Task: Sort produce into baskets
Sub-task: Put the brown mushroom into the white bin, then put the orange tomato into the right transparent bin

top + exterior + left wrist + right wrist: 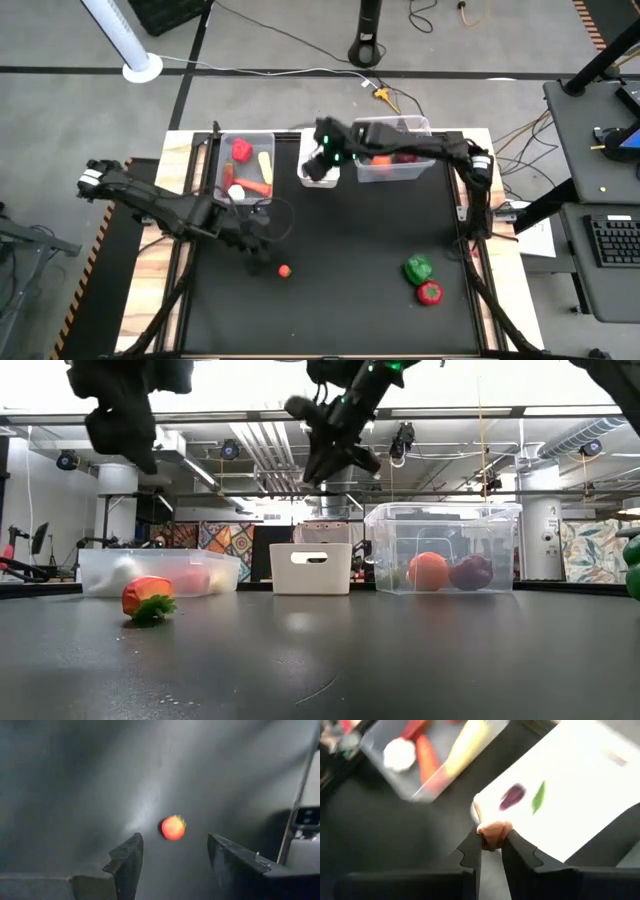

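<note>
Right tool (492, 851) pinches tan piece (493, 834) — wrist view only.

A: The black desk top (350, 260) looks matt and faintly grainy, with pale wood (150, 290) showing at its edge.

B: Behind it, the clear plastic rectangular tub (445, 560) is glossy and see-through; the small white plastic bin (311, 568) beside it is opaque, smooth, satin. The dark gripper fingers (127, 865) look matt.
</note>
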{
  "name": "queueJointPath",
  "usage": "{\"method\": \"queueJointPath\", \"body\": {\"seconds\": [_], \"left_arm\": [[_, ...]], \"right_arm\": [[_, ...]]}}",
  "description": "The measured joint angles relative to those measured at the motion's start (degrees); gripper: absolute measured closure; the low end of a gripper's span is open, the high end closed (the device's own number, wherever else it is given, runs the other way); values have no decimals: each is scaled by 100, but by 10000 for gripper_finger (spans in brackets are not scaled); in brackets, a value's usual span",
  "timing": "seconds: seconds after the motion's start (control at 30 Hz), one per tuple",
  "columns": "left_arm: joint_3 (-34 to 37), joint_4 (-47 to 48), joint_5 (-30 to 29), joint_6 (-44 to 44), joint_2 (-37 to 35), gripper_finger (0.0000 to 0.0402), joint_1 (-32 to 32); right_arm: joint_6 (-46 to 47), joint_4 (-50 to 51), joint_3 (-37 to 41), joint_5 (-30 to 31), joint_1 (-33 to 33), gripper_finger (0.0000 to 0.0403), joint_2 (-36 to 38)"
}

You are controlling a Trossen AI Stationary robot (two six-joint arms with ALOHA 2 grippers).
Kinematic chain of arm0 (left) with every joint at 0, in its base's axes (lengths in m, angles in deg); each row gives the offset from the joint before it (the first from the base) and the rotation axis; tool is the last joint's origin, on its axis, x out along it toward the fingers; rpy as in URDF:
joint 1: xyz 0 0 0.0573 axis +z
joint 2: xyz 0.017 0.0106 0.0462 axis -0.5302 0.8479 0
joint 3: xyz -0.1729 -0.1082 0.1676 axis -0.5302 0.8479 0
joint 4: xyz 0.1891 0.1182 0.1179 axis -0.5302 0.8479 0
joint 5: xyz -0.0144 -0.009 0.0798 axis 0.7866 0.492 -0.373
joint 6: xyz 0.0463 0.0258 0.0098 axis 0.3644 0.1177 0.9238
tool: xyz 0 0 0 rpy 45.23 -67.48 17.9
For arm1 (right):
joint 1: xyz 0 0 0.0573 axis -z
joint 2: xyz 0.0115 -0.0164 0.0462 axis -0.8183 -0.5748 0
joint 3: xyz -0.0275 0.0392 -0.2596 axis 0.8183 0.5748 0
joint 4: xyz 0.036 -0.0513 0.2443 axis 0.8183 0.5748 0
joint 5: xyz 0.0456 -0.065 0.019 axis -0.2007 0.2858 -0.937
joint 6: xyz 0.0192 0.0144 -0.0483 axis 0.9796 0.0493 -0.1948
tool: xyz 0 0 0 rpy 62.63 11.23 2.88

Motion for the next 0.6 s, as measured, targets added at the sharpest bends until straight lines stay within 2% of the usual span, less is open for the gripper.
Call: {"method": "queueJointPath", "body": {"seconds": [0.17, 0.43, 0.6], "left_arm": [[3, -12, -14, -419, 424, 198, -150], [-11, -44, -7, -534, 974, 198, -151], [-19, -146, 136, -535, 1130, 189, -152]], "right_arm": [[-263, 473, -443, -29, 564, 332, -304], [-511, 738, -812, -481, 858, 226, -648], [-530, 971, -815, -565, 850, 184, -573]]}}
